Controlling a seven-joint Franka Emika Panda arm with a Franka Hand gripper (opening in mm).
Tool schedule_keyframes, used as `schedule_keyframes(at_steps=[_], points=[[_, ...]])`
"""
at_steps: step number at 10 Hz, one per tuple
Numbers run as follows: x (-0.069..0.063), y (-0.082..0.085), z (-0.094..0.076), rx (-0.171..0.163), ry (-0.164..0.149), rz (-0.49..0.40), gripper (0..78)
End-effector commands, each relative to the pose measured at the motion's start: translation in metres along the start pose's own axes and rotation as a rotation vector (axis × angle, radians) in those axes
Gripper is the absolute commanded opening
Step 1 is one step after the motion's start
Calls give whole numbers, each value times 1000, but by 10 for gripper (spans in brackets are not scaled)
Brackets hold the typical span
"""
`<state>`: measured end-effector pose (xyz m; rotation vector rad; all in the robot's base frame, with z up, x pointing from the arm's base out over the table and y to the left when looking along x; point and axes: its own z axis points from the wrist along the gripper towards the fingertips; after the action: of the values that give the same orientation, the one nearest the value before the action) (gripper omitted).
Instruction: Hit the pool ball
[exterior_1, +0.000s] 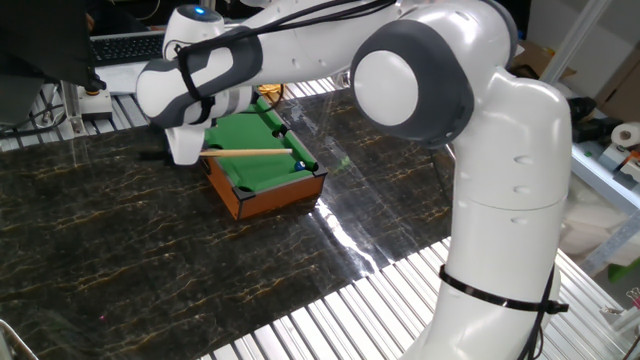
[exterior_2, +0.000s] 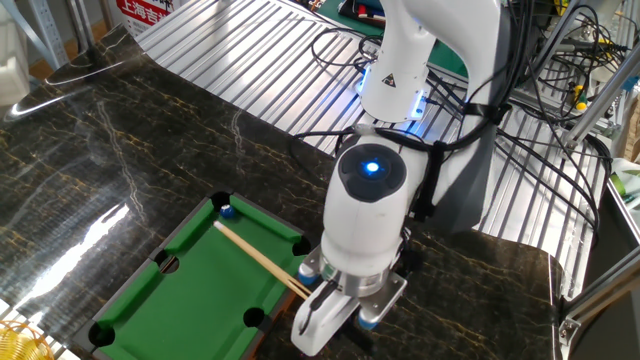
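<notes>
The miniature pool table (exterior_1: 238, 200) with green felt (exterior_2: 200, 290) stands on the dark marble top. The tiny blue pool ball (exterior_2: 227, 210) sits by a corner pocket, and shows by the near right rail in one fixed view (exterior_1: 299, 165). My gripper (exterior_2: 318, 312) is at the table's long side, shut on the butt of the thin wooden cue stick (exterior_2: 258, 256). The cue lies across the felt with its tip just short of the ball. In one fixed view my wrist hides the gripper (exterior_1: 186, 150), and the cue (exterior_1: 248, 151) sticks out to the right.
My arm's white links arch over the table (exterior_1: 410, 70). My base (exterior_2: 395, 90) stands on ribbed metal sheet with cables (exterior_2: 560, 200) around it. A keyboard (exterior_1: 120, 45) lies at the back left. A yellow object (exterior_2: 20, 340) sits at the lower left corner.
</notes>
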<state>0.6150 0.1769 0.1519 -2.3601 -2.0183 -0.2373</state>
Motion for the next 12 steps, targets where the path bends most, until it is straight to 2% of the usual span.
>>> schedule_keyframes(at_steps=[1, 5, 8, 12], points=[[7, -9, 1, -5, 0, 6, 11], [5, -15, -2, -1, 8, 2, 11], [5, -17, 0, 2, 31, 29, 11], [5, -17, 0, -3, 24, 55, 11]])
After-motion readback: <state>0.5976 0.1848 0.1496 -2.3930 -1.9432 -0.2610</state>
